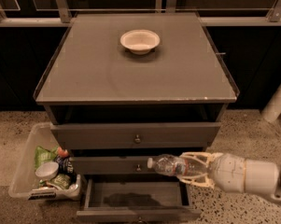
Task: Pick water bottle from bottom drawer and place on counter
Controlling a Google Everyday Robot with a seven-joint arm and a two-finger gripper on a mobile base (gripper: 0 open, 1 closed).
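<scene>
The water bottle (170, 165) is clear and ribbed with a white cap. It lies horizontal in my gripper (192, 168), cap pointing left, in front of the middle drawer. My gripper is shut on the water bottle, its pale fingers (196, 157) above and below it, and my white arm comes in from the right. The bottom drawer (135, 202) stands pulled open below the bottle, and its inside shows nothing but a dark shadow. The counter (135, 73) is the grey glossy cabinet top above.
A cream bowl (140, 40) sits near the back middle of the counter. A clear bin (25, 169) with snack packets and a cup stands on the floor left of the cabinet. A white pole (276, 101) leans at the right.
</scene>
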